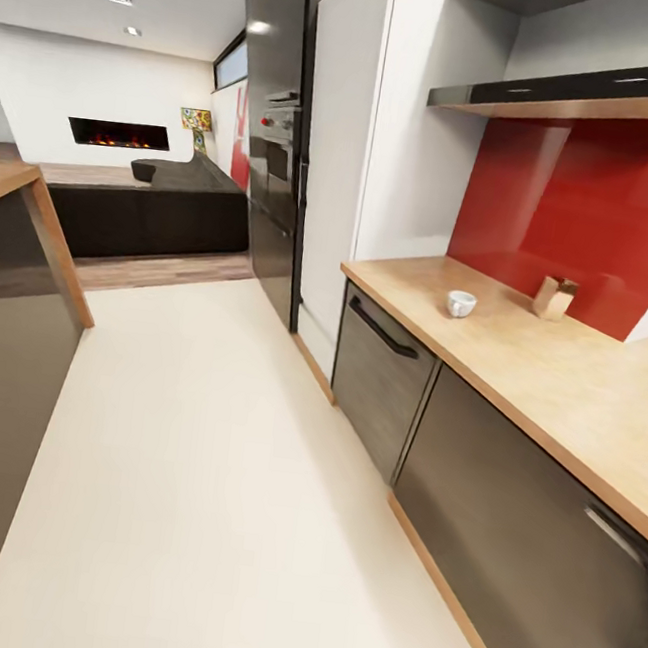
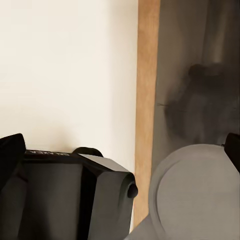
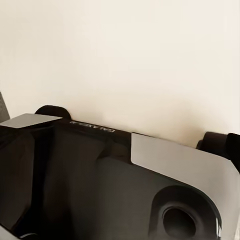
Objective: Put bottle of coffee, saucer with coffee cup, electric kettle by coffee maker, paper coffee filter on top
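Kitchen colours
Counter [image 1: 559, 381] light wood; cup [image 1: 460, 303] white; backsplash [image 1: 598, 214] glossy red; cabinets [image 1: 512, 527] dark grey; floor [image 1: 197, 471] cream; sofa [image 1: 156, 209] black.

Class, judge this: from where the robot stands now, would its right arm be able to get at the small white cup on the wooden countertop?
Probably not yet. The white cup sits well ahead on the countertop, near the red backsplash, with open floor between. Nothing blocks it; the robot likely needs to drive closer.
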